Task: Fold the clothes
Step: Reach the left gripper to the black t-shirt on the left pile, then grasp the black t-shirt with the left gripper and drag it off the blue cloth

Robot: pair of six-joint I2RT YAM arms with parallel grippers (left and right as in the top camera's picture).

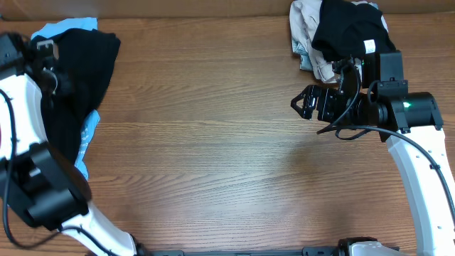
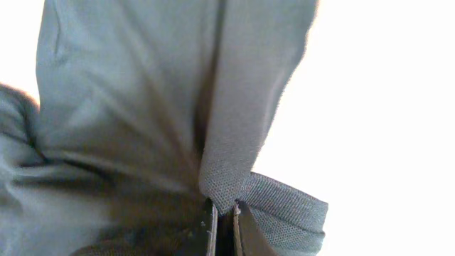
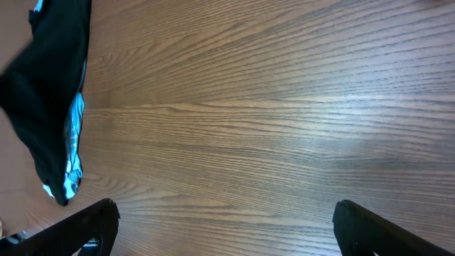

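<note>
Left gripper pinching one black shirt, right gripper spread wide, one blue tee beneath

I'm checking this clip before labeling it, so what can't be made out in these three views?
Overhead: the left hand is lost against the black shirt, so its grip does not show there.
Overhead: the light blue tee lies mostly under that shirt; print unreadable.
Overhead: the beige and black pile is cut by the top edge; pieces uncountable.
Left wrist: shirt fabric fills the frame; the background is washed out white.
</note>
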